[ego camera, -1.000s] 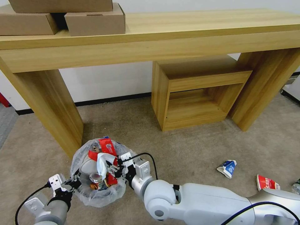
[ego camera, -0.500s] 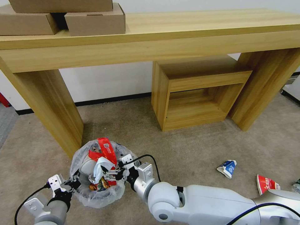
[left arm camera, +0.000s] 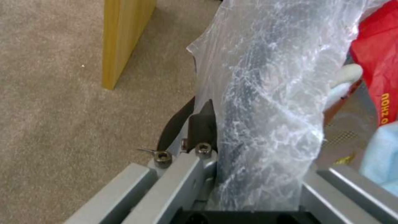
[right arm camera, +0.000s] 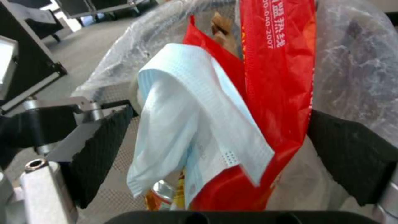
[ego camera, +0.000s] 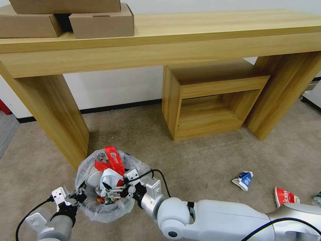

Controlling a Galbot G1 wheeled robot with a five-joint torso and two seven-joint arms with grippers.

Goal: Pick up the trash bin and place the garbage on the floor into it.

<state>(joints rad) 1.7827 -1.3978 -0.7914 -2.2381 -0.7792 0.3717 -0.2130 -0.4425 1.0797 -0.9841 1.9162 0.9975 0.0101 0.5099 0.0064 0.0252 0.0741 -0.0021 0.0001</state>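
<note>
L gripper (ego camera: pixel 75 198) at near-left rim of trash bin (ego camera: pixel 100 209), clamped on rim w/ bag liner (left arm camera: pixel 265 102) pinched between jaws; seen close in left wrist view. Bin held just off or on the floor (ego camera: pixel 200 160) – can't tell which.

R gripper (ego camera: pixel 112 191) over bin mouth, reaching in from the right side, jaws spread wide, pads (right arm camera: pixel 99 149) either side of a pale blue-white mask (right arm camera: pixel 195 130) and a red wrapper (right arm camera: pixel 273 77) w/o touching either. Both pieces look released, resting on the pile in the bin; wrapper stands tall, poking above the rim, long axis roughly upright.

Farther out to the right on carpet: blue-white carton (ego camera: pixel 243 180), then red paper cup (ego camera: pixel 285 195) near frame edge. Both well apart from bin, both on R arm's side, so R gripper judged nearer for either; carton closest. Carton's long axis seems to run diagonally, away-right to near-left.

Beyond: wooden table leg (ego camera: pixel 53 113) just behind bin, low shelf unit (ego camera: pixel 214 100) under table, cardboard boxes (ego camera: pixel 100 21) on top.
</note>
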